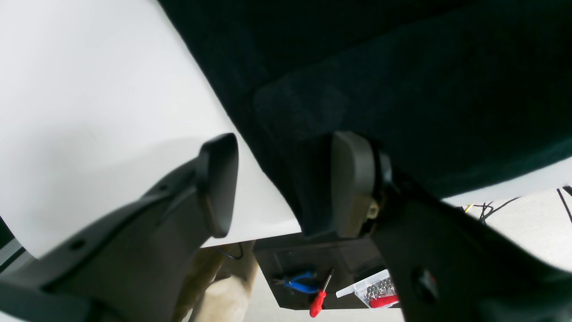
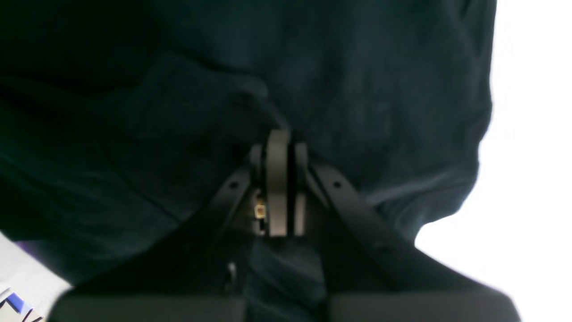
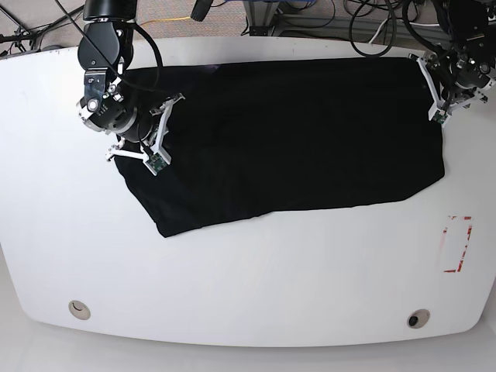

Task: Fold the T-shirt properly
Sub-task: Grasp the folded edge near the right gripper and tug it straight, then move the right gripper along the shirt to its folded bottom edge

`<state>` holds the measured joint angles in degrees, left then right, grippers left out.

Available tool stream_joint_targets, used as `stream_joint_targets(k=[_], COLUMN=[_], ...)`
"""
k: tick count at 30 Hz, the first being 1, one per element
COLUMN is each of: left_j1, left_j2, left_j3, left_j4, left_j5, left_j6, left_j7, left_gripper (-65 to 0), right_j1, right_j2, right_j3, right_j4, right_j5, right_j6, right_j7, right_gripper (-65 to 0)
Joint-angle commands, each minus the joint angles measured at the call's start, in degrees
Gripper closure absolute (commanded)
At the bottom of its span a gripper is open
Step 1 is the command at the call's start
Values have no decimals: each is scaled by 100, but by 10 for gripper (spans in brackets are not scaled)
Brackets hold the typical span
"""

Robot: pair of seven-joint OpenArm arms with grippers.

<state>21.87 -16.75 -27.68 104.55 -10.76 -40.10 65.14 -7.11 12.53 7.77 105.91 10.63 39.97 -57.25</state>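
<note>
The black T-shirt (image 3: 294,132) lies spread flat across the white table (image 3: 248,279). My right gripper (image 3: 149,138) is at the shirt's left edge in the base view. In the right wrist view this gripper (image 2: 281,134) is shut on a pinch of T-shirt (image 2: 380,89), and creases run out from its tips. My left gripper (image 3: 439,87) is at the shirt's far right corner. In the left wrist view the left gripper (image 1: 286,183) is open. The edge of the T-shirt (image 1: 402,89) lies between its fingers, against the right finger (image 1: 353,183).
A red-outlined rectangle (image 3: 457,244) is marked on the table at the right. Cables (image 3: 372,19) hang behind the far edge. Below the table's edge, blue pliers (image 1: 297,282), a red screwdriver (image 1: 318,302) and a small clear box (image 1: 368,290) lie on a dark shelf.
</note>
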Motion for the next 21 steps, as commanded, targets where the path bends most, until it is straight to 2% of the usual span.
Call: stream_joint_targets(k=[1,8,10,11,14,16,18,19,21], left_j1=[-20,-20,-20,-29,-116,-196,-204,-204,-213], left_j2=[-114,-122,-122,-122,-122,-122,-122,-122,-122], left_j3=[-41,-41,-41,-41,-41,-41,-49,-49,-58], left_j4=[81,81,90,99,116,107,107,107,107], left_j5=[-9,-9,-9,-18,-27,-27,-27,-27,-27], left_j6=[10,10,10,10,10,10,10,10,10], left_j7=[4,4,4,4,13,22,22,22,22], left_gripper=[-312,-312,-312,-312,-312,-312,-312,-312,-312], right_j1=[144,338,408,417,417,408,408,408,426], right_j2=[43,105,105,105,105,105,105,105,105], right_j3=[10,45,45,45,45,45,45,45,63], right_j4=[-28,-46,-46,-46,-28,-28,-28,-28,-28], right_j5=[14,-13,-13,-13,-13,-13,-13,-13,-13], right_j6=[3,3,3,3,3,3,3,3,3], right_j7=[112,112,95,95,95,95,95,95,95], right_gripper=[-8,-10,-46,-82,-274,-441,-536,-563,-568])
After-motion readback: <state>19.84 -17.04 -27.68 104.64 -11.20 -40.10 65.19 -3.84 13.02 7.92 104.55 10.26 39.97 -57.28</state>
